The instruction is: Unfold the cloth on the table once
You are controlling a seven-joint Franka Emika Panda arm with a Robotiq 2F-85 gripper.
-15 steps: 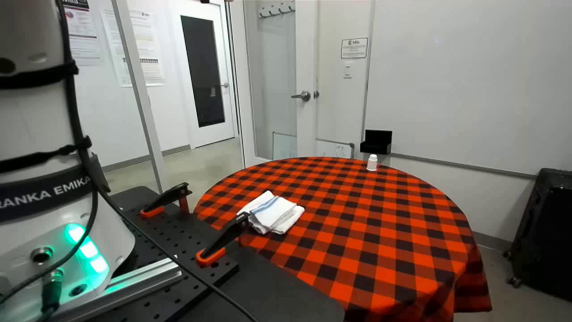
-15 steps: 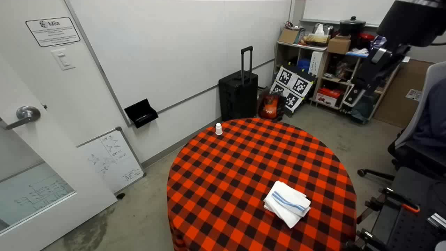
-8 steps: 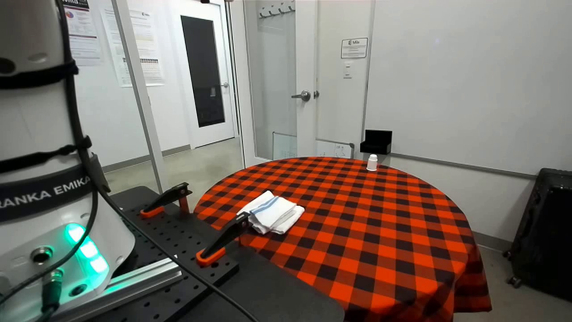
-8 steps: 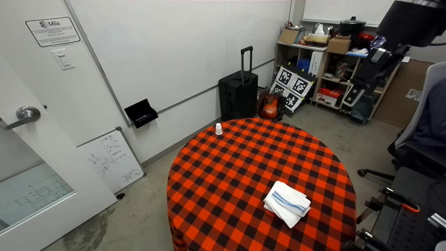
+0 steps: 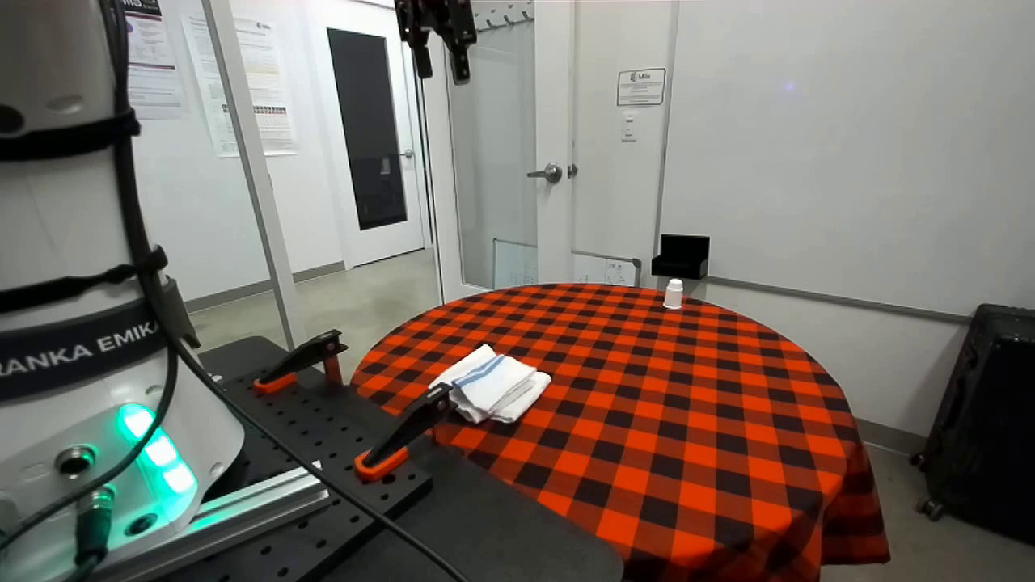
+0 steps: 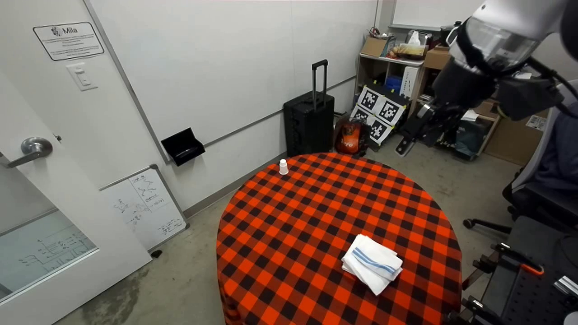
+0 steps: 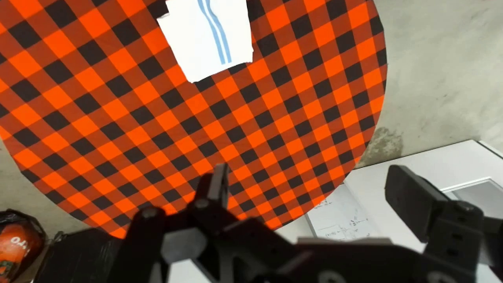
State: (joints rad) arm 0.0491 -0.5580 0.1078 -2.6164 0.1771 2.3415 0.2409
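Note:
The white cloth with blue stripes lies folded in a stacked bundle near the robot-side edge of the table, in both exterior views (image 5: pixel 492 384) (image 6: pixel 372 264). In the wrist view the cloth (image 7: pixel 212 39) is at the top, cut off by the frame edge. My gripper (image 5: pixel 442 77) hangs high above the table, well apart from the cloth. In the wrist view its fingers are spread wide with nothing between them (image 7: pixel 308 173). In an exterior view the gripper (image 6: pixel 415 146) points down and toward the table, over its far right side.
The round table has a red and black checked tablecloth (image 5: pixel 687 453). A small white cup-like object (image 5: pixel 673 294) stands near its far edge. Black clamps with orange pads (image 5: pixel 404 432) hold the robot's base plate beside the cloth. A black suitcase (image 6: pixel 309 122) stands by the wall.
The arm has swung over toward the table. The gripper has come into an exterior view at the top and moved left in an exterior view. The cloth has not moved.

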